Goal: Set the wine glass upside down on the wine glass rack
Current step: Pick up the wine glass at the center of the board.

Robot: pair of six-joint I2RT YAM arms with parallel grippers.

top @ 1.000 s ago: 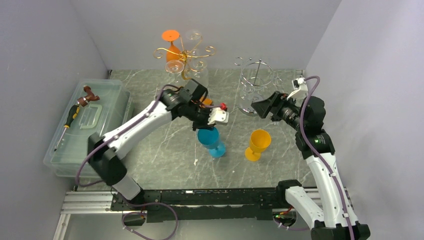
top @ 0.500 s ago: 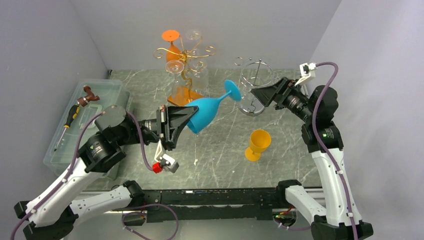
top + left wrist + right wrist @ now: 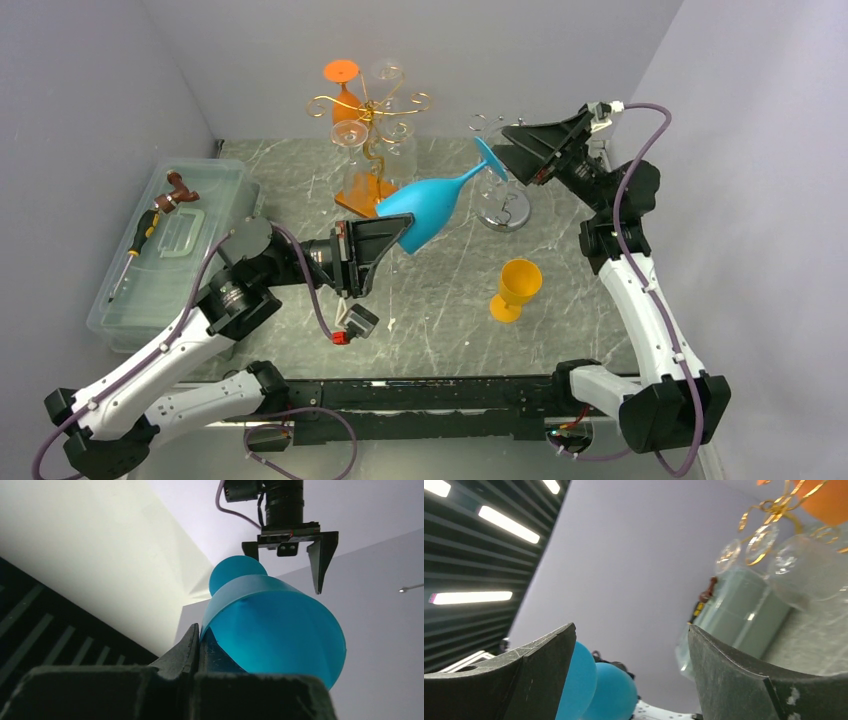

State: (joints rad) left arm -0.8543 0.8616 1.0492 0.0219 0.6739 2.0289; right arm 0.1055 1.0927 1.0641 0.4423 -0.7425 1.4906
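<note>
Holding wine glass (image 3: 428,203) aloft, left pincer (image 3: 398,232); right pincer (image 3: 512,155) agape.

Leaving open passage over the bare table (image 3: 440,325) near centre. Crowding the far middle with the gold rack (image 3: 372,110) and, right of it, the wire rack (image 3: 505,210). Blocking the right with the yellow goblet (image 3: 517,288), the left edge with the plastic bin (image 3: 190,265). Barring the air mid-table with the tilted blue wine glass (image 3: 432,200).
</note>
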